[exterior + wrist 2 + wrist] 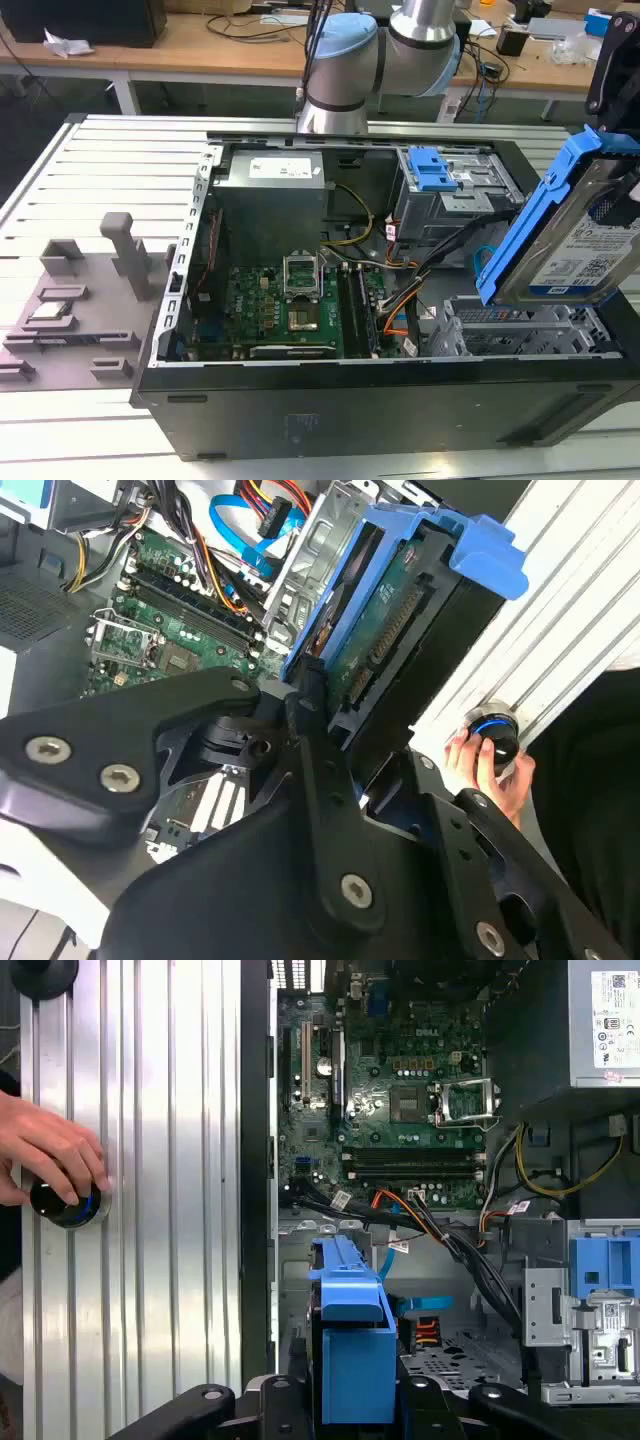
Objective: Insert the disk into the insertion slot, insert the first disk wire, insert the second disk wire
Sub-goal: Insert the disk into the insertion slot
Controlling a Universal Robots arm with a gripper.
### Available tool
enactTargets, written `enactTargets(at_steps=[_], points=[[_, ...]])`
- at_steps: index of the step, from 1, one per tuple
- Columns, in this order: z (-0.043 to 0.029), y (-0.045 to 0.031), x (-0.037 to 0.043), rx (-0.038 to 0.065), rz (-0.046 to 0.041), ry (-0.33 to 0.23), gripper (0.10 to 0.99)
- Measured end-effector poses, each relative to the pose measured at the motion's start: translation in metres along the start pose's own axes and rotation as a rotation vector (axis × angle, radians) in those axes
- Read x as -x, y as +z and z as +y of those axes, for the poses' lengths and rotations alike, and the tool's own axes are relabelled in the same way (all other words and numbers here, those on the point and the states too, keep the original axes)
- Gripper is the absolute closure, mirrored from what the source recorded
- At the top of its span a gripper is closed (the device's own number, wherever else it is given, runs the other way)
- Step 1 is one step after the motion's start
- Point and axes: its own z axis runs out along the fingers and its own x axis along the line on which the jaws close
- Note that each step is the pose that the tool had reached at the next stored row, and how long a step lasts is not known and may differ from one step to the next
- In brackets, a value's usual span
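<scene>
My gripper (614, 110) is shut on the disk (573, 245), a silver drive with a white label in a bright blue frame. The disk hangs tilted above the insertion slot (520, 335), a low silver perforated bay in the case corner at the exterior view's right. In both wrist views the black fingers (305, 720) clamp the blue frame (350, 1330), and the bay floor (455, 1350) lies beyond it. A blue flat cable (486, 262) and orange and yellow wires (402, 1203) lie loose beside the bay.
A taller grey cage with a blue latch (436, 170) stands behind the bay. The green motherboard (290, 305) fills the case middle. A person's hand (50, 1150) rests on a black knob (66, 1206) on the ribbed table outside the case. Grey fixtures (80, 300) sit at the exterior view's left.
</scene>
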Motion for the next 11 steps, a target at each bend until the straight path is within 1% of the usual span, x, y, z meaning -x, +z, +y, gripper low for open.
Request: enactTargets(at_steps=[1, 4, 6, 8, 9, 11], points=[[-0.0002, 0.0046, 0.0001, 0.000, -0.0001, 0.000, 0.725], [-0.0004, 0.0098, 0.0009, 0.000, -0.0002, 0.000, 0.725], [-0.0006, 0.0165, 0.0033, 0.000, -0.0002, 0.000, 0.725], [-0.0007, 0.0204, 0.0051, 0.000, -0.0002, 0.000, 0.725], [-0.0009, 0.0248, 0.0074, 0.000, -0.0002, 0.000, 0.725], [-0.0010, 0.0281, 0.0089, 0.001, -0.0002, 0.000, 0.725]])
